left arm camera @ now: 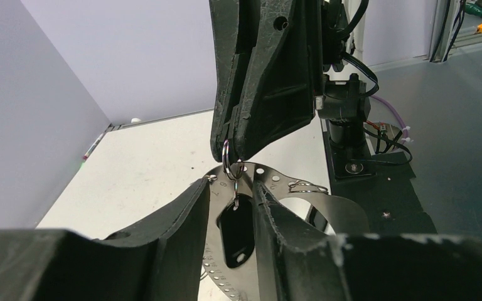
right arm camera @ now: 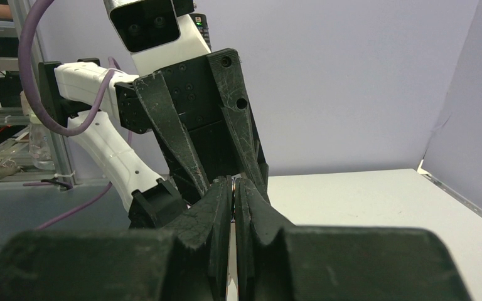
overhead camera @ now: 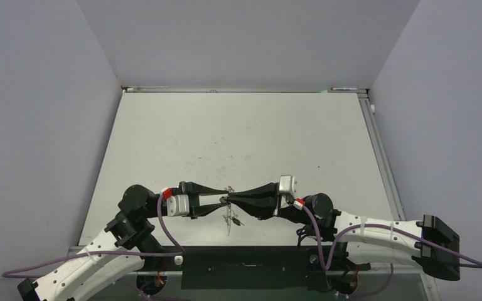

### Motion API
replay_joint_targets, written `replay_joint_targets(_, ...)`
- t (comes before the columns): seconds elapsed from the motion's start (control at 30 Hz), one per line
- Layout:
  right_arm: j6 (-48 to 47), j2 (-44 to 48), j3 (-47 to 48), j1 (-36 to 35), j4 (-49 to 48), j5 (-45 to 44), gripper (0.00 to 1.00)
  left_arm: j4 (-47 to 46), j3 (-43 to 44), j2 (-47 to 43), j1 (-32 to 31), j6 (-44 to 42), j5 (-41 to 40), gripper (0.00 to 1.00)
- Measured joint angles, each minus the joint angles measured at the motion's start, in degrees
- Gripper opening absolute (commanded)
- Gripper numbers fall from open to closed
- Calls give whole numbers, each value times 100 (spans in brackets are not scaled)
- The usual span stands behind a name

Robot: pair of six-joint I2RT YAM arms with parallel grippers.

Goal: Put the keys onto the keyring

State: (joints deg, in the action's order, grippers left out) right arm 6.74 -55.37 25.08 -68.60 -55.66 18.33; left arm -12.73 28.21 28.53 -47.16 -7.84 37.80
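keyring hung in mid-air over the near table, right gripper clamped on its small wire loop; left gripper stood apart around a black-headed key dangling from it. key looked threaded, probably only release left

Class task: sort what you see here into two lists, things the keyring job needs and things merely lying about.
Job: key, small ring it hangs from, keyring, left pincer, right pincer.
Lying about: pen, far from both pincers.
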Motion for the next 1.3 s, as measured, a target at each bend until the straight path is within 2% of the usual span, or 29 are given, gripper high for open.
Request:
replay_joint_targets(0.17, 17, 0, 0, 0, -2, 4, 5, -2, -9, 2, 0, 13, 7, 24)
replay_joint_targets(0.37, 46, 0, 0, 0, -2, 26, 5, -2, -33, 2, 0, 20, 26, 33)
replay_joint_targets(0.73, 63, -2, 0, 0, -2, 57, 5, -48, -33, 0, 9, 87, 24, 33)
replay_joint_targets(0.87, 63, -20, 0, 0, -2, 59, 5, -63, -33, -4, 15, 133, 24, 24)
replay_joint_targets(1.07, 63, -63, 0, 0, -4, 59, 5, -83, -33, -4, 42, 149, 28, 17)
replay_joint_targets(1.2, 63, -68, 0, 0, -11, 57, 5, -81, -33, -4, 46, 173, 68, 0)
replay_joint_targets(1.3, 63, -68, 0, 0, -26, 57, 5, -83, -33, -4, 46, 192, 125, 0)
